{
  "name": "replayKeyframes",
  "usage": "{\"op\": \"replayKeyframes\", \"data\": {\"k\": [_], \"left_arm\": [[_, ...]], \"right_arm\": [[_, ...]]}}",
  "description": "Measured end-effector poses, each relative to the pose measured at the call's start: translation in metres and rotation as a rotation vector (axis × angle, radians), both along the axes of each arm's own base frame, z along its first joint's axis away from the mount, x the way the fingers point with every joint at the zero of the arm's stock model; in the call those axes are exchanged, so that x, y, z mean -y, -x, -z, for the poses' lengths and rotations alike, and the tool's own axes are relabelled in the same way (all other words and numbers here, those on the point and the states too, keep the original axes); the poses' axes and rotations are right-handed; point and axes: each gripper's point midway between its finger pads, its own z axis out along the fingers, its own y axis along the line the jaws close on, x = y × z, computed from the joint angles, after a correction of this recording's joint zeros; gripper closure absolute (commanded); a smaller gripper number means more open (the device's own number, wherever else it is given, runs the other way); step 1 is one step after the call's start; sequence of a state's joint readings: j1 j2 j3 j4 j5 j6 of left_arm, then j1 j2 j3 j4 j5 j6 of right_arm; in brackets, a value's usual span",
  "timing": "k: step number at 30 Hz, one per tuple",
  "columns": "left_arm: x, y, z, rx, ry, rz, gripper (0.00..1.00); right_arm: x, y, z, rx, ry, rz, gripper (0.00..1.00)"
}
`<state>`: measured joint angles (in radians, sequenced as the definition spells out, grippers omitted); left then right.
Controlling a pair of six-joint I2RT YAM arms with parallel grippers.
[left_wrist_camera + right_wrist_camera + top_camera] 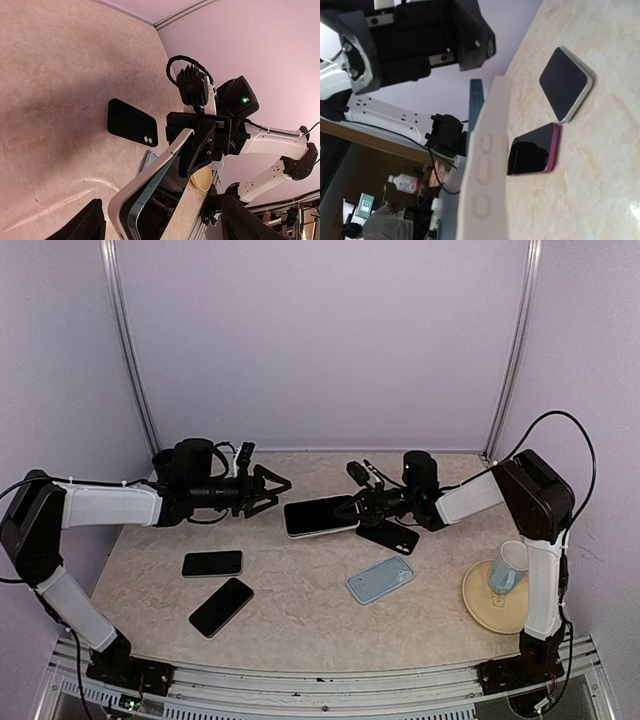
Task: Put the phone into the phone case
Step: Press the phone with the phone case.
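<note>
The right end effector is clamped on one end of the white phone case, holding it off the tabletop. The phone (teal-edged, dark screen) sits partly in the case, one side standing proud. Just beyond the case's free end, the left end effector faces it, spread wide and gripping nothing.

Top external: fixed, high behind the near edge, looking down over the table. Wrist views: rolled sideways, close, facing each other across the cased phone (shared by all three).
</note>
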<state>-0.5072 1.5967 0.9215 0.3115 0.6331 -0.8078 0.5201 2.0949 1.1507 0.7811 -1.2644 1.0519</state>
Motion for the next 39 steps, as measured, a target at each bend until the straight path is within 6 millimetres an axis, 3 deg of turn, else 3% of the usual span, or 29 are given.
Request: {"op": "replayKeyframes", "data": {"k": [4,7,16,26,39], "left_arm": [[-0.002,0.0,0.003,0.005,-0.008,-0.007,0.21],[-0.003,0.003,0.009,-0.004,-0.012,-0.005,0.14],[0.007,0.016,0.008,0.017,0.053,0.07,0.16],[0.036,0.046,-0.009,0.073,0.12,0.214,0.28],[0.04,0.048,-0.006,0.059,0.131,0.23,0.45]], "right_arm": [[0.0,0.001,0.001,0.004,0.003,-0.005,0.94],[0.001,0.003,-0.002,0.014,-0.001,-0.013,0.94],[0.002,0.014,-0.027,0.126,-0.048,-0.06,0.94],[-0.001,0.024,-0.025,0.152,-0.048,-0.098,0.93],[-0.001,0.025,-0.026,0.175,-0.041,-0.119,0.93]]}}
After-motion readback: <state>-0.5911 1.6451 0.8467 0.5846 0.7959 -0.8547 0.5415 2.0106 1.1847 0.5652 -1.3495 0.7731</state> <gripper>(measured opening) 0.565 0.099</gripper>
